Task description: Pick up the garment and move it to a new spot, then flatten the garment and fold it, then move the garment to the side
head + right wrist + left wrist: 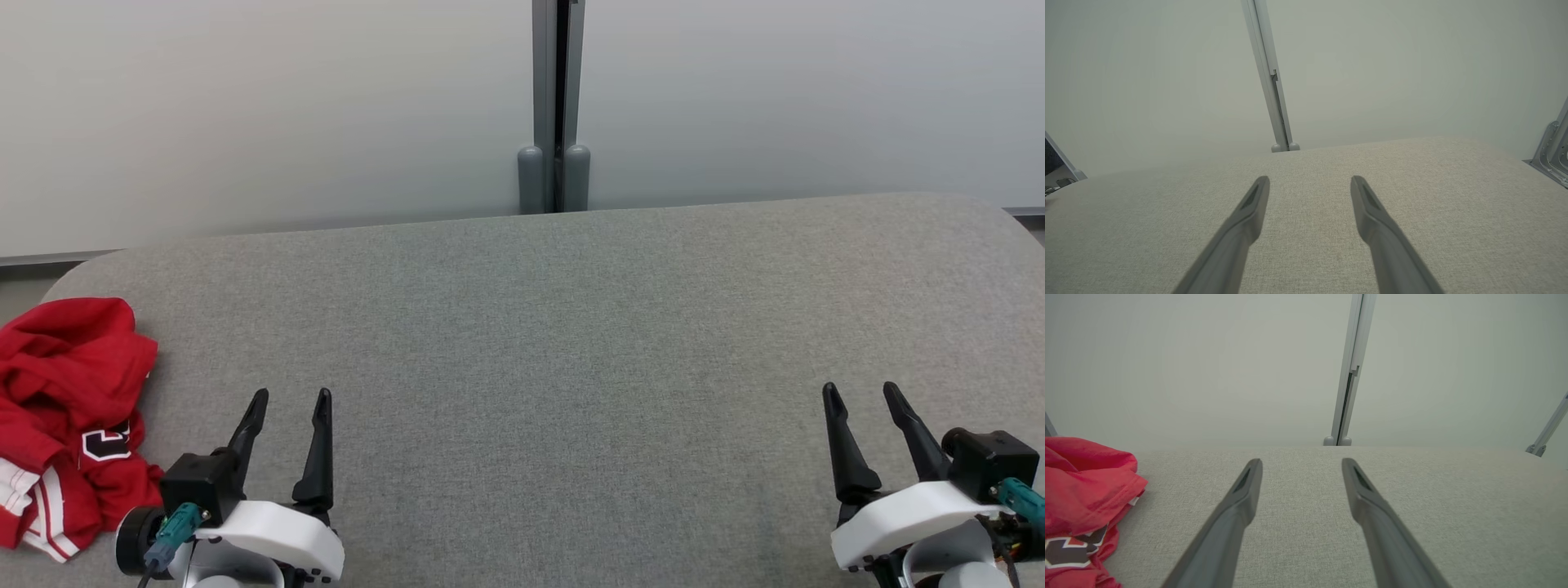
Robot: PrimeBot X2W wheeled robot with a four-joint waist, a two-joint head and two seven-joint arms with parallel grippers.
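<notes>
A crumpled red garment [69, 408] with white stripes and a dark-and-white emblem lies bunched at the left edge of the grey fabric table [571, 343]. In the left wrist view the garment [1081, 498] sits at the left side. My left gripper [291, 398] hovers at the lower left, just right of the garment, open with nothing between its fingers [1241, 498]. At the lower right my right gripper [861, 392] stands open and empty too, far from the garment, its fingers [1372, 212] over bare table.
A pale wall stands behind the table, with a grey vertical post [555, 106] at its middle. A metal bracket [1553, 155] shows at the right in the right wrist view. The table's corners are rounded.
</notes>
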